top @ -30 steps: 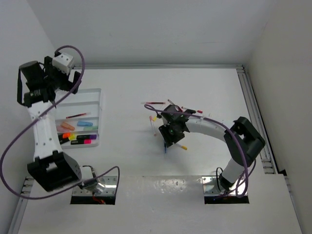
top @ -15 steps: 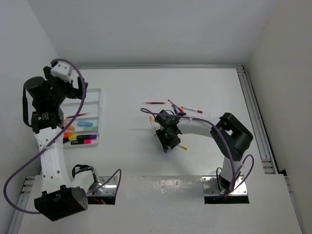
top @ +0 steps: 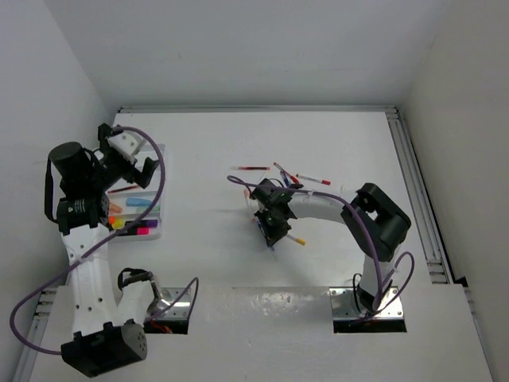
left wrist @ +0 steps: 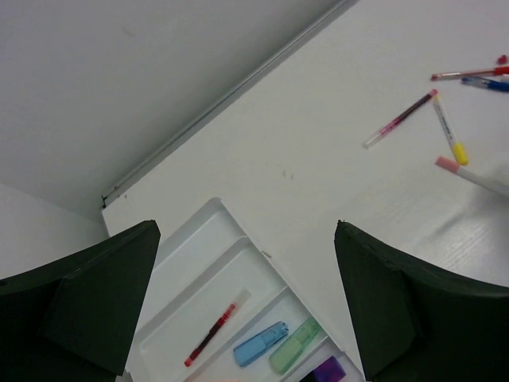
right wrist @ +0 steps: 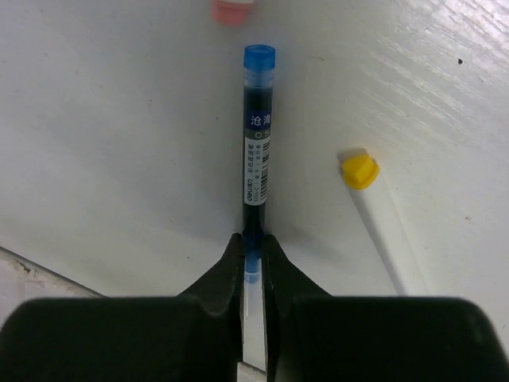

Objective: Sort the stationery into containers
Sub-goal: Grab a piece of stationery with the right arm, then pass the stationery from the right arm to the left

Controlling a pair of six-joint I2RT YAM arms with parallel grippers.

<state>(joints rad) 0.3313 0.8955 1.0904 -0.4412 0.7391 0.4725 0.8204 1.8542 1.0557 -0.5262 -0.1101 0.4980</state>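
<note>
Pinching the blue pen near its rear end, the right jaws are closed on it — its long axis points straight ahead; the tray lies well left, beneath the wide-open, empty left jaws.

Right wrist view: the lower end of the blue pen was visible between the fingers of the right gripper; a pink cap was cut off by the top edge. Left wrist view: the bottom edge cut off the tray and a purple item. Top view: the left arm covered part of the tray.
</note>
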